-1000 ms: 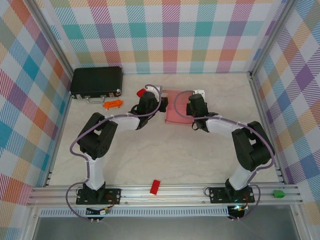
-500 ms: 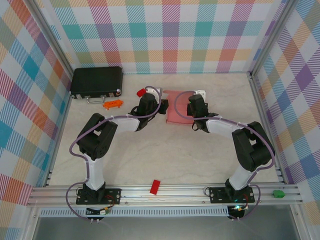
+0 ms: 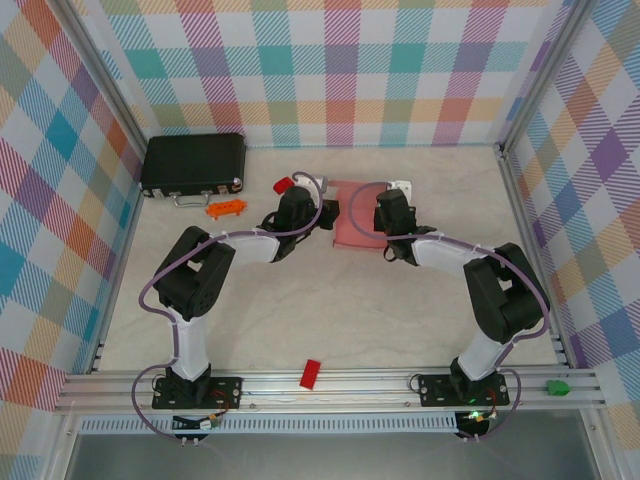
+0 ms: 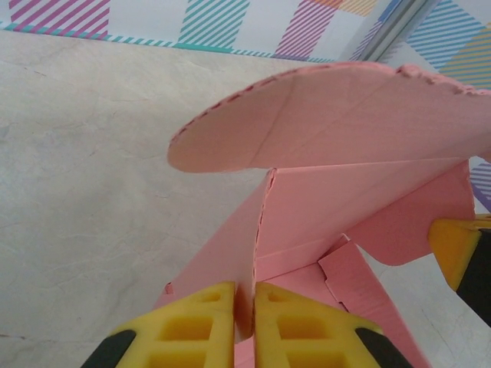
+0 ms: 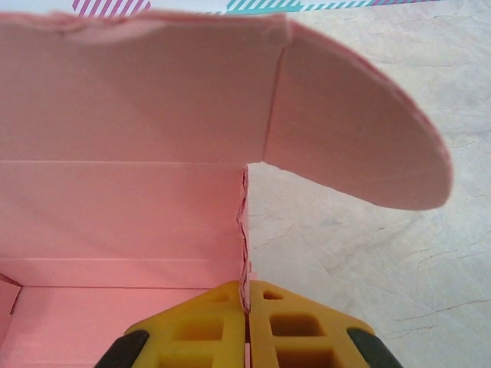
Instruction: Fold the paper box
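1. A light-pink, thin-card paper box (image 3: 355,218), partly folded, sits at the far middle of the pale marbled table (image 3: 330,310), between the two wrists.
2. The left gripper (image 3: 326,212) is at the box's left side. In the left wrist view its yellow fingers (image 4: 196,322) are pinched tight on an upright pink wall, and a rounded flap curves overhead.
3. The right gripper (image 3: 377,232) is at the box's right side. In the right wrist view its fingertips are clamped on the box's end wall along a corner crease, and a rounded flap juts out to the right.
4. From above, both wrists and their purple cables cover the box's side edges.
5. A black rectangular case (image 3: 193,163) lies in the far left corner, well apart from the box.
6. A small orange piece (image 3: 226,208) lies just in front of the case.
7. A small red block (image 3: 283,185) lies near the left wrist.
8. A small white part of the right wrist shows just beyond the box's far right corner.
9. A flat red block (image 3: 311,373) rests on the near rail between the arm bases.
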Motion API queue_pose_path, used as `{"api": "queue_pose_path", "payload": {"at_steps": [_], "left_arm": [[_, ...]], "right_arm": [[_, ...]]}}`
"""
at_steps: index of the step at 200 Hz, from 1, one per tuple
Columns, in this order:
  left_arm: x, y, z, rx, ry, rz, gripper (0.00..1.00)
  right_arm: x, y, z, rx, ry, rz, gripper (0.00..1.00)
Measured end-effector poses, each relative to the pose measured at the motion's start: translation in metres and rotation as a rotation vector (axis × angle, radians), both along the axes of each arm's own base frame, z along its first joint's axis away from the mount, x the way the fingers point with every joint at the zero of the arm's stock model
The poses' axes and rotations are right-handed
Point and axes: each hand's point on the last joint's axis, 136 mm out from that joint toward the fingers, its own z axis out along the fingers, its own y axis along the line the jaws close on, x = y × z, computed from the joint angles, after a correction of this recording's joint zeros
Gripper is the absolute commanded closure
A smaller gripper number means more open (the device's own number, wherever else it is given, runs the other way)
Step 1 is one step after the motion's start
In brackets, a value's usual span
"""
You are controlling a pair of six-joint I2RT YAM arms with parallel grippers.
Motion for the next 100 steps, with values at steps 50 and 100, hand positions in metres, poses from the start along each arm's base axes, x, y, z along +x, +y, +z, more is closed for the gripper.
{"api": "queue_pose_path", "payload": {"at_steps": [50,100], "left_arm": [[0.0,-0.001,-0.002,0.001,0.003,-0.005,1.0],[0.0,-0.002,-0.003,-0.004,-0.001,-0.007,1.0]], "right_arm": [[-0.005,-0.002,0.0,0.0,-0.003,-0.004,0.91],[-0.013,-0.001,-0.001,0.005,-0.011,-0.002,0.92]]}}
